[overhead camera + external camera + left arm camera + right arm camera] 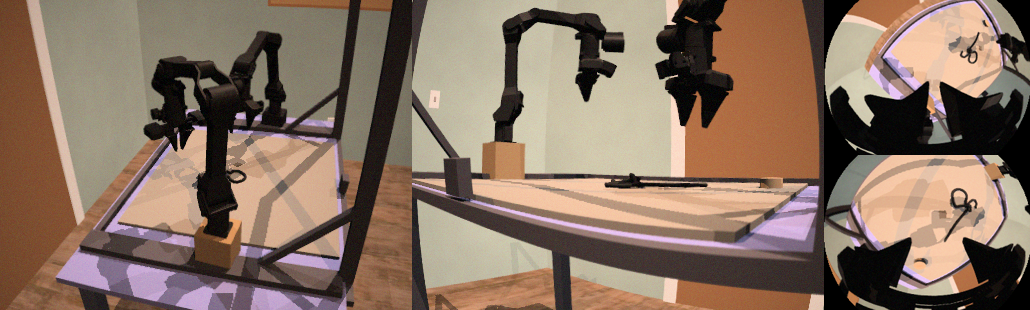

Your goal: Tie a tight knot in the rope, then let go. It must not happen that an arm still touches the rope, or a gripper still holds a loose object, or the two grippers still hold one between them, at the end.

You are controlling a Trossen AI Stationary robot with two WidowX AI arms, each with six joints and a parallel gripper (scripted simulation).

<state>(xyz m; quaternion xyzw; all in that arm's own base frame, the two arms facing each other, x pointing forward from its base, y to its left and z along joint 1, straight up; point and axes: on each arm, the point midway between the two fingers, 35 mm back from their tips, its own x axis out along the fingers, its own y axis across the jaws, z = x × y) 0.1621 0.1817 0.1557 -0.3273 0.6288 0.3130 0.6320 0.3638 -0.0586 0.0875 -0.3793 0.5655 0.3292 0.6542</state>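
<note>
The black rope (682,185) (969,51) (968,207) lies on the tan board (310,200) (562,205). The right wrist view shows a small dark clump of crossings, with a round loop, a small hooked part and one long straight tail coming from it. How the strands pass inside the clump is too small to tell. My left gripper (179,148) (586,100) (934,84) is narrowly open, empty and high above the board. My right gripper (694,125) (937,240) is wide open, empty and well above the rope, touching nothing.
A small round tan disc (771,183) (920,264) lies on the board near one end. The left arm's base stands on an orange block (217,250) (503,160). A dark frame with posts and diagonal braces surrounds the table. A dark block (458,178) stands at the board's side.
</note>
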